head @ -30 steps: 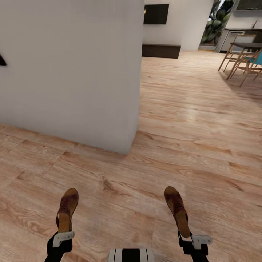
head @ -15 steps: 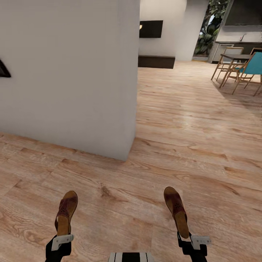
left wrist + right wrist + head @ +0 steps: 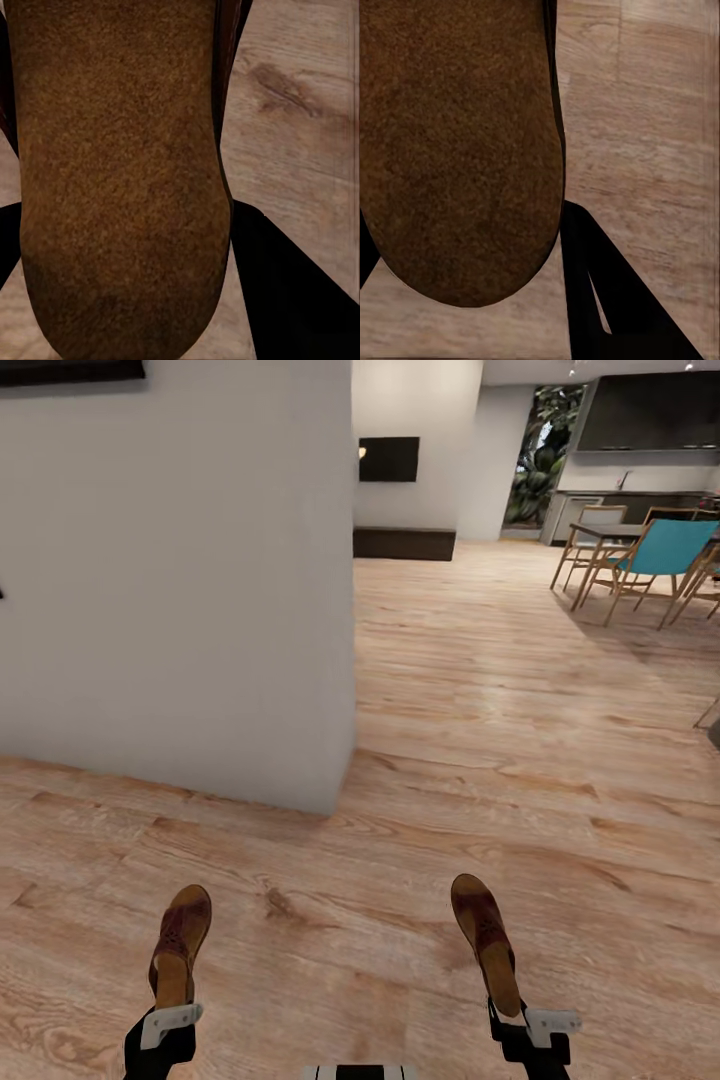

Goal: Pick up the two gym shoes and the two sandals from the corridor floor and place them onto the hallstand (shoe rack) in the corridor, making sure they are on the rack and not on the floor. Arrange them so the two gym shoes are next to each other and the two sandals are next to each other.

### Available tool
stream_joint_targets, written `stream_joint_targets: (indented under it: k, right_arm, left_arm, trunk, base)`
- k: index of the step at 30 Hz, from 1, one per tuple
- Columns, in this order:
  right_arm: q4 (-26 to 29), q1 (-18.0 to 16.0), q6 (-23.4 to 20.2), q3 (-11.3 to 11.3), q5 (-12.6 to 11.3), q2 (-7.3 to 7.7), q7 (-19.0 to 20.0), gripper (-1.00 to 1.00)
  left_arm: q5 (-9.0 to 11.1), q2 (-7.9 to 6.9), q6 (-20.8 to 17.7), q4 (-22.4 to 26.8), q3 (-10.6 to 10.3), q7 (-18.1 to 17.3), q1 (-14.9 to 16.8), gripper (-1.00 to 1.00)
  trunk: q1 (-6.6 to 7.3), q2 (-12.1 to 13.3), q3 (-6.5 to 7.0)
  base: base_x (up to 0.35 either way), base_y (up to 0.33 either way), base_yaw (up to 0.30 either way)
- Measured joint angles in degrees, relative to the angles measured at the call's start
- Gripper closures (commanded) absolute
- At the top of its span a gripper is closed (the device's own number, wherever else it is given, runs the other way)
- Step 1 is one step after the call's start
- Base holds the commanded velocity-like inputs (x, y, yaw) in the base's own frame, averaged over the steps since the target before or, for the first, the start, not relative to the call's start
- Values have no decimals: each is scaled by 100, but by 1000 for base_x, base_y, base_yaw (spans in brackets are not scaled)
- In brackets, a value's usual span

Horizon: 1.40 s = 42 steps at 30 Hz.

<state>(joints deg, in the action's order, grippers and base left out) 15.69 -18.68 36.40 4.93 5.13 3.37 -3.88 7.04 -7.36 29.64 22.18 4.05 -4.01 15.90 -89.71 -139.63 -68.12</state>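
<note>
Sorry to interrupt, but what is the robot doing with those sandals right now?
It is carrying them. The left gripper holds one sandal by its heel end and the right gripper holds the other sandal, both above the wood floor. A white wall corner stands ahead, with dining chairs farther off.

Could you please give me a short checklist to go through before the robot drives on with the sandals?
1. Left gripper holds a sandal by its heel end: ok.
2. Right gripper holds the other sandal by its heel end: ok.
3. Both sandals carried above the corridor floor, not dragging: ok, judging by the head view.
4. White wall corner ahead on the left, apart from the left sandal: ok for now, but keep watching it.
5. Hallstand located: cannot tell.
6. Gym shoes located: cannot tell.
</note>
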Motion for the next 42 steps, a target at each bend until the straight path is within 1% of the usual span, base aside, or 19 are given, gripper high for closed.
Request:
stream_joint_targets:
  k: [12,16,19,20,23,30,42]
  right_arm:
    - [-7,0,-6,7,-33,0,-9,100]
    - [-3,0,-7,18,-292,-1,-15,100]
    - [1,0,-8,32,-577,-2,-23,100]
    - [4,0,-8,28,-598,-2,-23,100]
    - [9,0,-9,17,-629,-9,-24,100]
    - [16,0,-8,14,-631,-15,-23,100]
    - [-2,0,-9,24,-637,-2,-24,100]
  left_arm:
    - [0,7,5,-1,-9,-7,0,100]
    - [0,7,4,-1,-11,-8,0,100]
    - [0,8,3,-1,-17,-8,0,100]
    - [0,10,4,-1,-18,-8,0,100]
    - [0,8,5,-1,-18,-8,0,100]
    - [5,7,4,0,-15,-8,0,100]
    - [1,15,4,-1,-18,-8,0,100]
  trunk:
    - [263,481,225]
    - [351,642,297]
    - [417,762,351]
    - [439,802,369]
    - [505,923,423]
    - [659,1203,549]
    - [922,1685,764]
  base:
    - [0,0,-294]
    - [0,0,-300]
    - [0,0,-300]
    - [0,0,-300]
    - [0,0,-300]
    - [0,0,-101]
    - [0,0,-290]
